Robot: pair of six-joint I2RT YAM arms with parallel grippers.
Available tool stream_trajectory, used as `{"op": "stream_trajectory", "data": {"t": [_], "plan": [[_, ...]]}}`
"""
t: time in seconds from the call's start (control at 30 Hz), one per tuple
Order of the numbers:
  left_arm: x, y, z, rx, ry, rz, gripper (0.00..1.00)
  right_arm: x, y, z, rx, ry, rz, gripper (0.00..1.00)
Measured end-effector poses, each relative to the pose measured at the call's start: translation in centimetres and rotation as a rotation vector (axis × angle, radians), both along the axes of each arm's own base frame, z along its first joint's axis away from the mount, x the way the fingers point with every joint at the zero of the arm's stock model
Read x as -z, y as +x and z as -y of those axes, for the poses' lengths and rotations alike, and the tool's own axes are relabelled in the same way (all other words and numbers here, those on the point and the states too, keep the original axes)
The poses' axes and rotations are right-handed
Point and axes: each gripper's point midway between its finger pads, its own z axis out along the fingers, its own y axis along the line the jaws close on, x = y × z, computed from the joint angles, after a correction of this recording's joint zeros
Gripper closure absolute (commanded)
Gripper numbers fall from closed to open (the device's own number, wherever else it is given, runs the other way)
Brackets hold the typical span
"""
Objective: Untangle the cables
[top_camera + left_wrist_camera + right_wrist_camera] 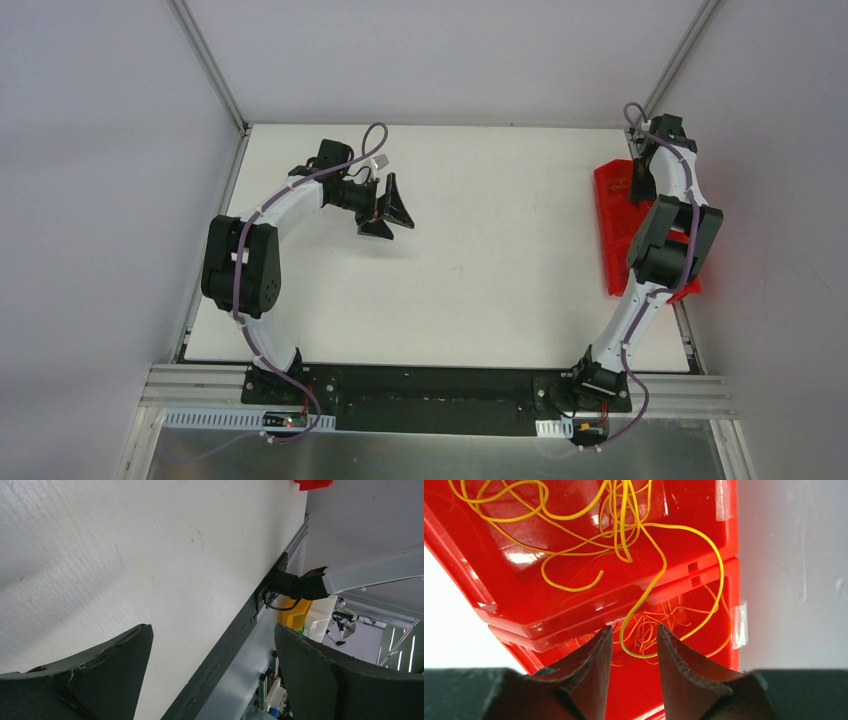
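Observation:
Thin yellow cables [574, 515] lie tangled in a red bin [524, 590]. One yellow loop [644, 652] hangs over the divider into a second compartment holding thinner orange cables [659, 622]. My right gripper [634, 635] hovers over that loop with its jaws partly open, holding nothing. In the top view the right gripper is hidden behind its arm over the red bin [615, 200]. My left gripper [388, 210] is wide open and empty above the bare table near its middle; it also shows in the left wrist view [212, 632]. No red, blue-purple or black cables show in the bin.
The white table [480, 260] runs to a black strip [430, 385] along its near edge. The red bin sits at the table's right edge by the wall. In the left wrist view a yellow container [295, 615] stands beyond the table edge.

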Motion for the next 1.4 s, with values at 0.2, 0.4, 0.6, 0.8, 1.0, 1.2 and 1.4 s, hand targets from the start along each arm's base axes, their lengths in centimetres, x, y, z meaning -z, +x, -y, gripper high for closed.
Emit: {"op": "stream_trajectory", "data": {"t": [0.2,0.4,0.6,0.8,1.0,1.2,1.4], "plan": [[0.0,0.1,0.0,0.000,0.000,0.001,0.05,0.3,0.5,-0.2,-0.006,-0.003,0.001,0.72],[0.0,0.1,0.0,0.000,0.001,-0.001,0.05,-0.8,1.5,-0.2,-0.010,-0.015,0.040,0.81],[0.0,0.1,0.0,0.000,0.000,-0.002,0.05,-1.2,2.1,-0.6,-0.021,-0.015,0.058,1.00],[0.1,0.4,0.1,0.000,0.001,-0.006,0.05,-3.3,3.8,-0.7,-0.026,-0.025,0.129,1.00],[0.3,0.4,0.1,0.000,0.004,-0.013,0.05,-3.9,6.5,-1.6,-0.048,-0.035,0.201,1.00],[0.4,0.2,0.0,0.003,0.008,-0.027,0.05,-1.3,8.7,-2.8,-0.052,-0.022,0.219,1.00],[0.7,0.7,0.1,0.009,0.015,-0.023,0.05,0.0,10.7,-3.1,-0.041,-0.020,0.313,1.00]]}}
